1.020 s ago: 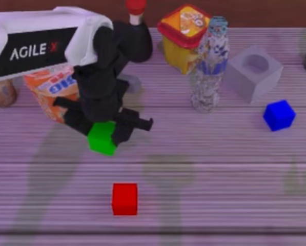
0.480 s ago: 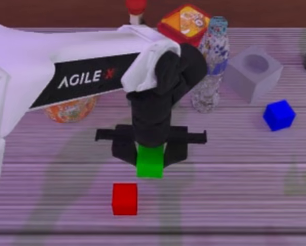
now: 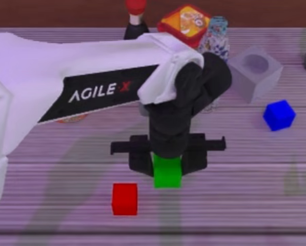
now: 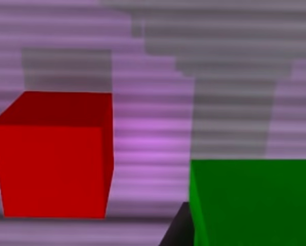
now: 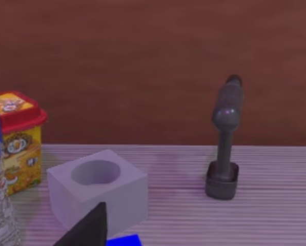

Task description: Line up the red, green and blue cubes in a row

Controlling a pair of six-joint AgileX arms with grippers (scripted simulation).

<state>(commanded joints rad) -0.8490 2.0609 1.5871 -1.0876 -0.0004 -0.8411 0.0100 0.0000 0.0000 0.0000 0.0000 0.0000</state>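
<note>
While the left arm is stretched across the table from the top view's left, the green cube is seen clamped between the fingers of the left gripper, just right of the red cube and slightly farther back. The two cubes are kept apart by a narrow strip of striped purple table. From the left wrist view, the red cube is shown resting flat on the boards, with the green cube close beside it and one dark finger visible at its lower edge; whether the green cube touches the surface cannot be told.

The blue cube is left well off to the right, near a pale grey block with a round hole. Behind the arm, a yellow tub with a red lid and a clear patterned bottle are partly hidden.

The right arm is not seen from above; in its wrist view only a dark finger tip is caught beside the grey block, so the state of the right gripper cannot be told. A grey hammer-like tool is stood upright farther along.
</note>
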